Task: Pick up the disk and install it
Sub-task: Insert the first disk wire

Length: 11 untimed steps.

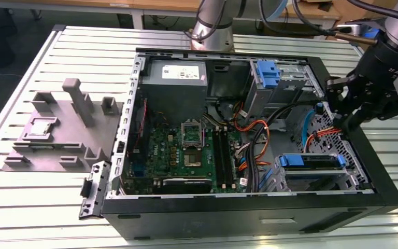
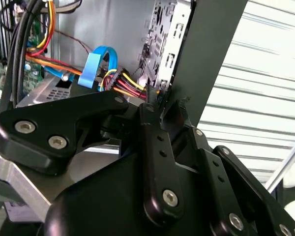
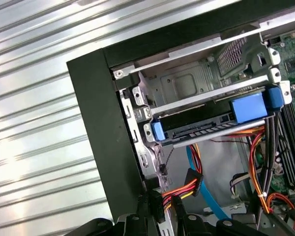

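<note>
PC case [image 1: 254,218] open, lying on its side. L→R inside: mainboard [image 1: 185,150], orange cables [image 1: 254,140], drive cage [image 1: 302,181] w/ disk [image 1: 310,161] seated in it, blue frame showing. Gripper [image 1: 350,124] over case wall at exterior view's right, pointing down, fingers [image 2: 151,128] near-closed, empty.

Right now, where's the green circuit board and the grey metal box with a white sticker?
Green circuit board [image 1: 166,155], exterior view, on its bare green middle.
Grey metal box with white sticker [image 1: 182,71], exterior view, on the sticker.
</note>
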Available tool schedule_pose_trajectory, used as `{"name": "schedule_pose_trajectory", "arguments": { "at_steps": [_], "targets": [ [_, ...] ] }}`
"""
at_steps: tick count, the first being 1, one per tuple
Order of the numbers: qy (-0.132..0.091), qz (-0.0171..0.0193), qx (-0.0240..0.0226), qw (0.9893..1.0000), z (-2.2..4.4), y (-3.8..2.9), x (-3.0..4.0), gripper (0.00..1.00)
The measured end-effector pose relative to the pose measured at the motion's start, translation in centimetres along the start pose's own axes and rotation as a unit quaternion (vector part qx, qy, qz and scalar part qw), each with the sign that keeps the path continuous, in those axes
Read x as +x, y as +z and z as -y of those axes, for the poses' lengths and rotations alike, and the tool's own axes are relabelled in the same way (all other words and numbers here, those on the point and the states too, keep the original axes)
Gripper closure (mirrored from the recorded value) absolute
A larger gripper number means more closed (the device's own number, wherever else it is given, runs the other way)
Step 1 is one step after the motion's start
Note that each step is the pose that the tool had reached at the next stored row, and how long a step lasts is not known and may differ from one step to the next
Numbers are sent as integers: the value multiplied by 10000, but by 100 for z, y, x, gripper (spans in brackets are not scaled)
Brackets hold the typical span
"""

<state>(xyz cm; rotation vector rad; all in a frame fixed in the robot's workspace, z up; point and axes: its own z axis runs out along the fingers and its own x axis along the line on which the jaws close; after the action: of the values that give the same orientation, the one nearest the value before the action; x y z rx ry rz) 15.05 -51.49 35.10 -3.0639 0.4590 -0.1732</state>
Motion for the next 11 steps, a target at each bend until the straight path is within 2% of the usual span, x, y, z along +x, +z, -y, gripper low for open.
{"name": "schedule_pose_trajectory", "arguments": {
  "at_steps": [2, 4, 5, 8, 9, 11],
  "targets": [
    [-95, -10, -39, 9999, -1, 1, -1, 67],
    [-150, -28, -102, 9998, -2, 1, -4, 67],
    [-160, -45, -140, 9998, -1, 1, -8, 67],
    [-180, -138, -255, 9994, 10, 0, -24, 67],
    [-183, -156, -276, 9993, 20, 1, -29, 67],
    [-185, -161, -276, 9993, 35, 4, -35, 67]
  ]
}}
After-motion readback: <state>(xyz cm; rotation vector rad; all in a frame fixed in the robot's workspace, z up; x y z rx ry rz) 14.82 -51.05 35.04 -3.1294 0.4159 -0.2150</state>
